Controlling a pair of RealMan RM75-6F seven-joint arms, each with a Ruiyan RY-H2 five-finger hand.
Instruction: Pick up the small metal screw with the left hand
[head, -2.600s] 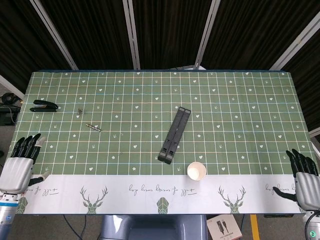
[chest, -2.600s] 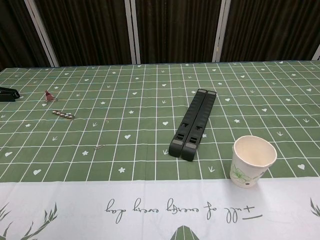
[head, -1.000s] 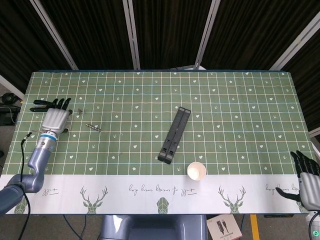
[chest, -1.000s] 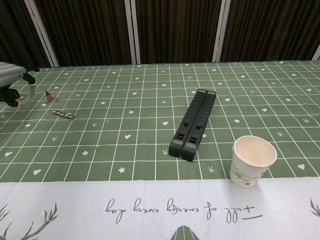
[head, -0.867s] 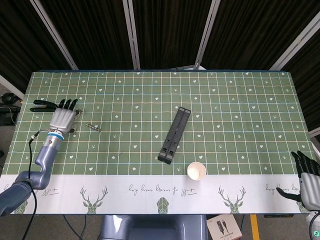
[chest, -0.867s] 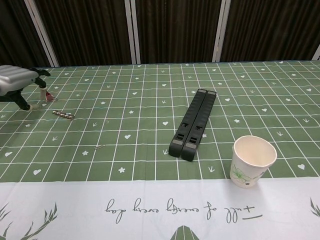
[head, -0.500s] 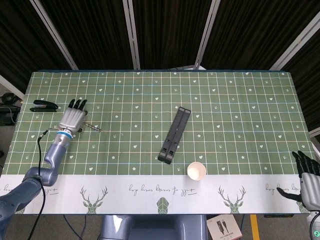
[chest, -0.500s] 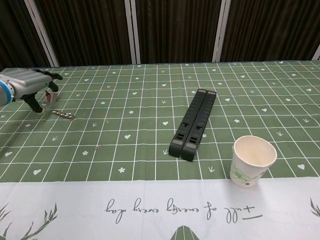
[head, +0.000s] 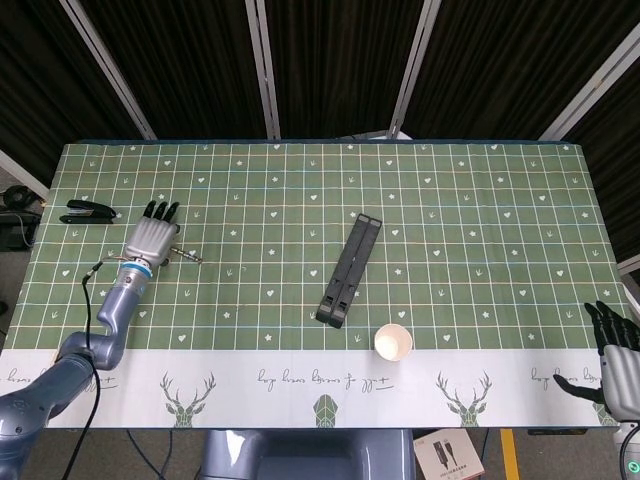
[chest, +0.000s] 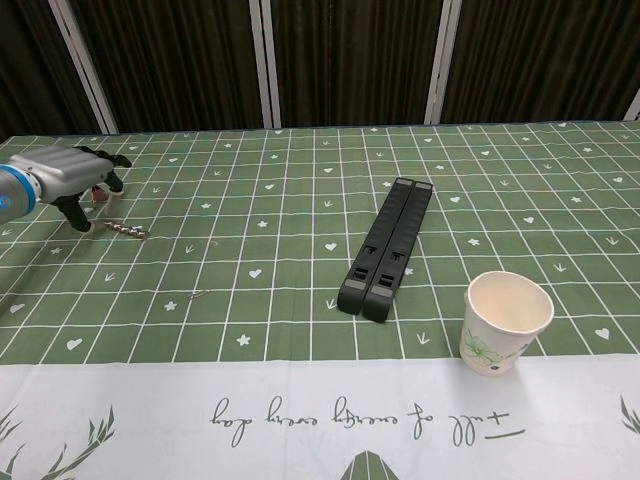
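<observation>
The left robot hand (head: 150, 238) hovers low over the left part of the worktop (head: 480, 200), palm down with its fingers spread apart and holding nothing; the chest view shows its fingertips (chest: 88, 226) pointing down toward the cloth. Just beside it, on its inner side, lies the small metal screw (chest: 128, 230), a short beaded-looking metal piece resting flat on the green grid cloth; whether a fingertip touches it cannot be told. The right robot hand (head: 612, 358) sits off the near right corner of the worktop, fingers apart and holding nothing.

A black stapler-like tool (head: 88, 210) lies near the left edge, beyond the left robot hand. A long black folded stand (chest: 387, 246) lies diagonally near the middle, and a white paper cup (chest: 506, 321) with a green leaf print stands upright toward the near edge, right of the stand. A tiny thin metal bit (chest: 197, 294) lies apart on the cloth nearer the near edge. The white border of the cloth carries cursive lettering (chest: 365, 416), upside down in the chest view and not legible, with deer drawings (head: 190, 392).
</observation>
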